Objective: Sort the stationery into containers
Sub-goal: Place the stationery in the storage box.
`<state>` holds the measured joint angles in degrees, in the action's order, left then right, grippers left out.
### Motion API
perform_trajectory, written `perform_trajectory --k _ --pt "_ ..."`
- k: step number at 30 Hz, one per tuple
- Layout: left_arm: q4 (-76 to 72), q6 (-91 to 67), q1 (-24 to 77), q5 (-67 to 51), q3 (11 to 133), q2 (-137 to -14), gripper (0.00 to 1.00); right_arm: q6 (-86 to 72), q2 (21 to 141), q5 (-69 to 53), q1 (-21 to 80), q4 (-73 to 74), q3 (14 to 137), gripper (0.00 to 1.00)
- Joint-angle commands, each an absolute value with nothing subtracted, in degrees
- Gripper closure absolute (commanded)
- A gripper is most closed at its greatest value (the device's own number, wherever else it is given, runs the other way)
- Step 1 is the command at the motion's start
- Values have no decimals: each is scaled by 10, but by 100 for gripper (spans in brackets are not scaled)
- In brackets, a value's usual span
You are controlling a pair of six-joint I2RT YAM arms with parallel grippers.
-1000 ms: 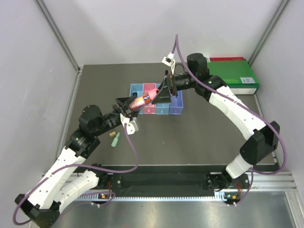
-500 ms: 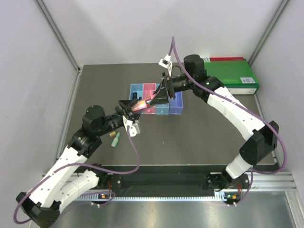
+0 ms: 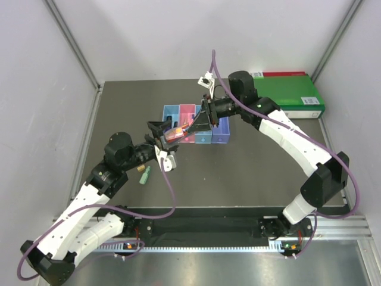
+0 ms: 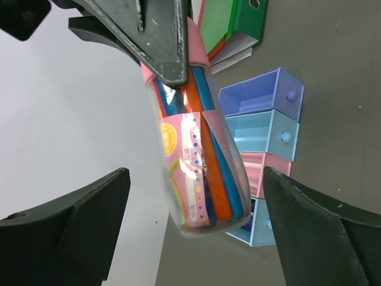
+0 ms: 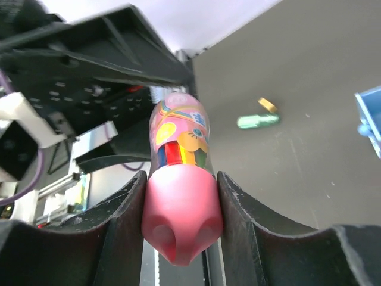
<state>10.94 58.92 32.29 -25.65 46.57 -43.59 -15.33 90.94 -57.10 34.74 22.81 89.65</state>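
- The left fingers [image 4: 315,226] stand spread wide, one on each side of the pen tube [image 4: 199,173] and clear of it. They hold nothing.
- A second ago these same fingers were clamped on the tube, so they have let go since then.
- The right fingers [image 5: 119,232] are closed on the tube's pink cap, one pressed against each side of it.
- A second ago the right fingers were wide open around the cap, and half a second ago they were still wide open. The tube has passed from left to right.
- The tube is clear, with a pink label and coloured pens inside: orange, blue and others.
- It hangs in the air, tilted, between the two arms. Its cap end points to the right arm and its rounded end lies between the left fingers.
- From above, the tube sits over the near edge of the boxes [image 3: 171,114], about at the pink one. It is slightly lower in the view than a second ago.
- The right wrist has reached slightly further toward the left arm than before.
- The four boxes are in the same spot on the tabletop [image 3: 250,161] as before.
- A green highlighter [image 3: 144,174] lies on the tabletop by the left arm, unmoved, with a small yellowish piece just beside it.
- The green binder [image 3: 294,95] lies at the far right corner, as before.
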Motion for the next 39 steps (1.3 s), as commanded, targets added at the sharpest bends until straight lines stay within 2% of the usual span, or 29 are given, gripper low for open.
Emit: perform_trajectory --k 1,4,8,10,14,18,20,24,39 --pt "124 597 325 -256 467 -410 1 -113 894 -526 345 248 926 100" --pt "162 598 324 -250 460 -383 1 -77 901 -476 338 282 951 100" --pt "215 592 324 -225 460 -342 1 41 921 -337 323 377 1001 100" --pt "243 593 324 -216 461 -323 1 88 957 -290 310 431 1061 100" --pt "283 595 324 -190 475 -299 1 234 1051 -223 286 633 1213 100" --pt "316 593 325 -161 489 -285 1 331 1148 -142 272 751 1365 100" --pt "330 589 325 -149 494 -278 1 381 1157 -108 270 776 1367 100" --pt "359 581 324 -127 506 -271 1 442 1150 -84 264 779 1297 100" --pt "375 576 324 -70 525 -251 1 440 1171 -133 248 708 1274 100"
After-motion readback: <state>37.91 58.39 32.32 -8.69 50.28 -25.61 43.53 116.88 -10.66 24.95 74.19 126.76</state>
